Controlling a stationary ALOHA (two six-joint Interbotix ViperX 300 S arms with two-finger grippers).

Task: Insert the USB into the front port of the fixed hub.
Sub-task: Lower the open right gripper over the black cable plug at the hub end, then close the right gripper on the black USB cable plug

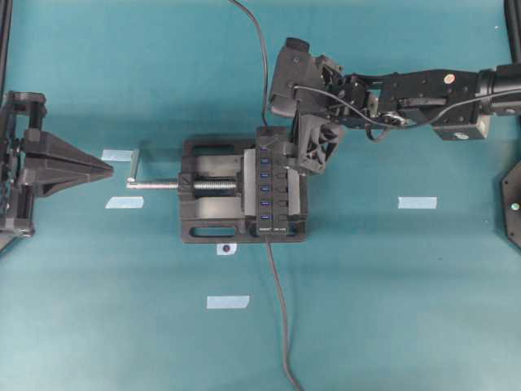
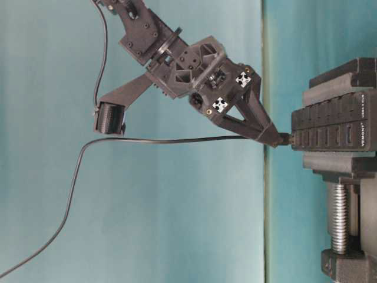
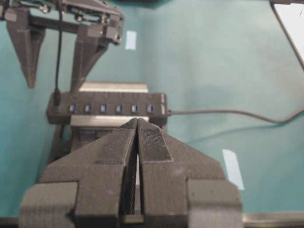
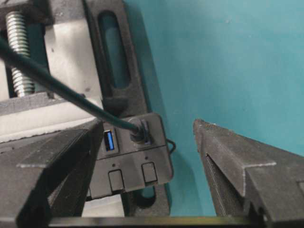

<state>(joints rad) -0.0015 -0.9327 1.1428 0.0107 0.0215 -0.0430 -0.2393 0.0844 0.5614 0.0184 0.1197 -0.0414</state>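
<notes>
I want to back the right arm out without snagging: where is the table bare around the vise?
Bare: right of the vise out to the tape strip; bottom of overhead view, left of the hub cable. Crowded: the far end of the hub, where the open right gripper straddles the USB, and the screw handle, facing the shut left gripper.

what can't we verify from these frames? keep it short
- How deep the USB sits in the fixed hub: right wrist view shows it in the end port, depth not visible; overhead, the right gripper hides that end.
- Hub print: too small in the overhead view.
- Where both cables end: cut off by the frame edges.
- Vise base: blocked by the left gripper in the left wrist view.
</notes>
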